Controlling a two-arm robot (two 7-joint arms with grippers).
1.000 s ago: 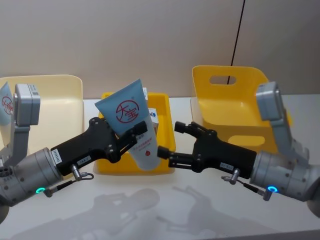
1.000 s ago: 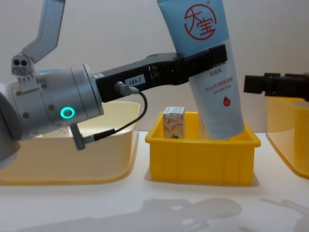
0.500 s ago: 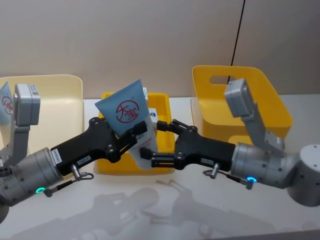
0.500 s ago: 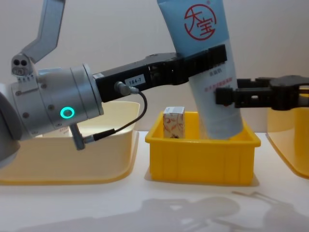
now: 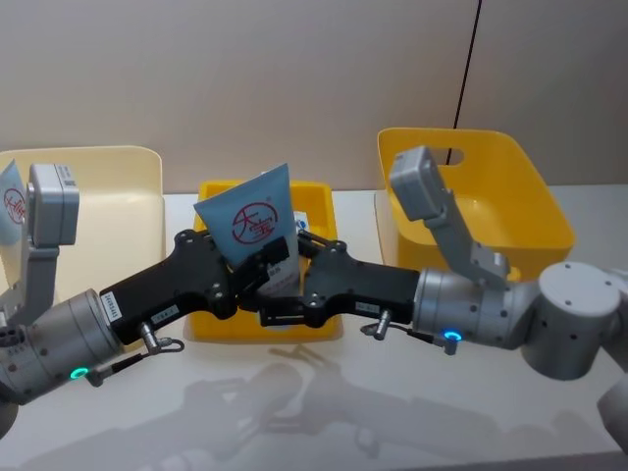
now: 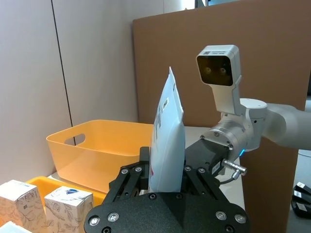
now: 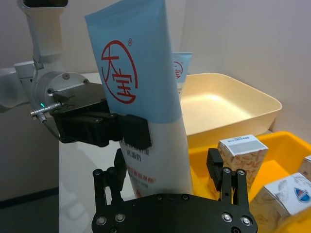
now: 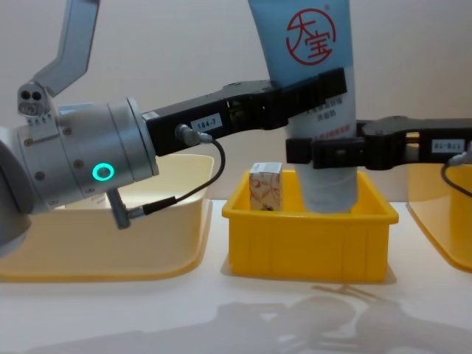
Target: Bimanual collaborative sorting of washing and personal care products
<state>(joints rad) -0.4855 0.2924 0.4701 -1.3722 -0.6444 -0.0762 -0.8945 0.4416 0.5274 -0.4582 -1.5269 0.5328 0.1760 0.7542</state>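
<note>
A tall light-blue tube (image 5: 257, 221) with a red circled logo hangs nearly upright over the small yellow tray (image 5: 319, 201). My left gripper (image 5: 270, 270) is shut on its middle; the chest view has that grip (image 8: 317, 92) just below the logo on the tube (image 8: 313, 37). My right gripper (image 5: 285, 283) has come in from the right and stands open around the tube's lower part (image 8: 317, 151), one finger on each side (image 7: 167, 177), with a gap at one finger (image 7: 226, 174). Whitish marbled cartons (image 8: 265, 188) (image 7: 242, 153) stand in the tray.
A cream bin (image 5: 108, 186) sits on the left, with another light-blue tube (image 5: 10, 201) at its far edge. A large yellow bin (image 5: 491, 196) with a handle slot stands on the right. The white table in front of the tray is bare.
My right gripper has moved left from beside the tray until its fingers straddle the tube's lower part. The tube now stands more upright. My left gripper has kept its hold.
</note>
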